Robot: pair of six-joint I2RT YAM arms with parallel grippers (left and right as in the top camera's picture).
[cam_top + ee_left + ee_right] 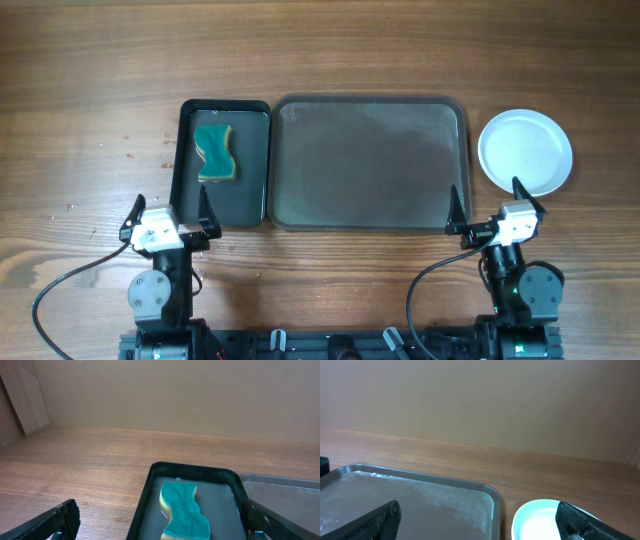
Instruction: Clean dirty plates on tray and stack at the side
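Observation:
The large grey-green tray (370,160) lies in the middle of the table with nothing on it; it also shows in the right wrist view (420,505). White plates (525,152) sit stacked on the wood to its right, with no smudge showing on the top one; the stack also shows in the right wrist view (537,522). I cannot tell how many plates are in the stack. My left gripper (170,208) is open and empty at the near end of the small black tray. My right gripper (492,205) is open and empty near the large tray's near right corner.
A smaller black tray (223,160) left of the large tray holds a green sponge (217,153), which also shows in the left wrist view (184,515). Both arm bases stand at the table's near edge. Bare wood lies beyond and beside the trays.

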